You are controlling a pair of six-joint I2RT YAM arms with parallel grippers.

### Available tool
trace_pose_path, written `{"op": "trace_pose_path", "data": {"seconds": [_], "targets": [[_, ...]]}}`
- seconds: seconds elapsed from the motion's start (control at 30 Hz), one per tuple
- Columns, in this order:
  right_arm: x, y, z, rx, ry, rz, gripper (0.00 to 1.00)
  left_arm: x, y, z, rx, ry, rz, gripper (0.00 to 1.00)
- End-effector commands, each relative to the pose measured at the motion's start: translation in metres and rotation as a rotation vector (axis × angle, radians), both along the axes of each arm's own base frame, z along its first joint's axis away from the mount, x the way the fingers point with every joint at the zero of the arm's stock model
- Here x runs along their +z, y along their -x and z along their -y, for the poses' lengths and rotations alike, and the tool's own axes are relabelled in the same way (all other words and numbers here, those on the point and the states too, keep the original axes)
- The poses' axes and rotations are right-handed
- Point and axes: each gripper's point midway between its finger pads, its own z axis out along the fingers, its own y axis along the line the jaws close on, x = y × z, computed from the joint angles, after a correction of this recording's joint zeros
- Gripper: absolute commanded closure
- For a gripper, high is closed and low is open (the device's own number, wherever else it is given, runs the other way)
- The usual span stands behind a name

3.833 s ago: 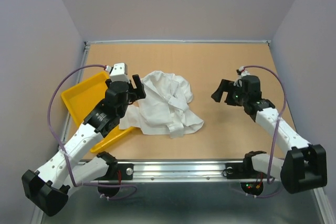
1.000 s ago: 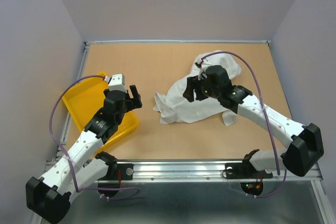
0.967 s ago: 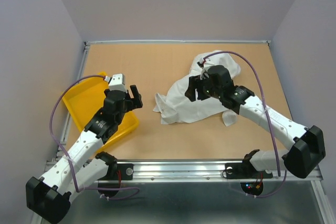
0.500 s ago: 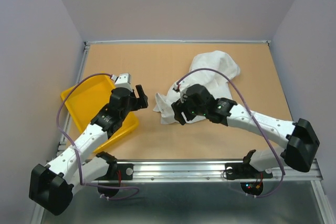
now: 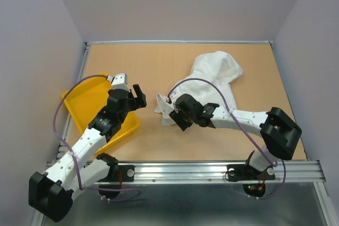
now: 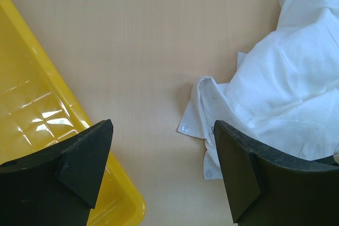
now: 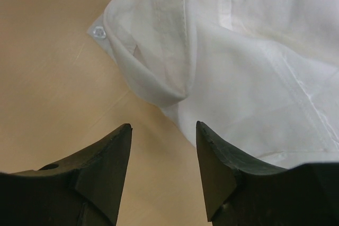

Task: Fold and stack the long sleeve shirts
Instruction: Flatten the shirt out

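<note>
I see my gripper [image 6: 162, 126] hanging with its jaws spread wide above the table [image 6: 137, 41]. The tray [image 6: 32, 104] runs behind the left finger. The shirt [image 6: 280, 88] lies crumpled on the right, and its edge with two buttons [image 6: 184, 129] pokes into the gap.
</note>
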Motion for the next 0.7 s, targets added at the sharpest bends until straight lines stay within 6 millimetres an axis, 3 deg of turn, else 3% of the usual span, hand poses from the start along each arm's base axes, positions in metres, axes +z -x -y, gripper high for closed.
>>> {"op": "trace_pose_path", "data": {"seconds": [0.0,0.2,0.3,0.43,0.67], "targets": [[-0.015,-0.01,-0.009,-0.001,-0.015,0.034,0.43,0.005,-0.004,0.001,0.008,0.018,0.01,0.11],[-0.034,-0.011,0.0,-0.028,0.013,0.04,0.54,0.003,-0.011,0.015,0.034,0.127,-0.041,0.11],[-0.034,-0.006,0.002,-0.039,-0.004,0.028,0.65,0.003,-0.024,0.027,0.046,0.165,-0.089,0.11],[-0.031,0.002,0.003,-0.043,-0.051,0.013,0.88,-0.006,-0.043,0.046,0.057,0.202,-0.174,0.11],[-0.029,0.005,0.0,-0.034,-0.091,0.014,0.93,-0.027,-0.069,0.087,0.011,0.27,-0.302,0.11]]}}
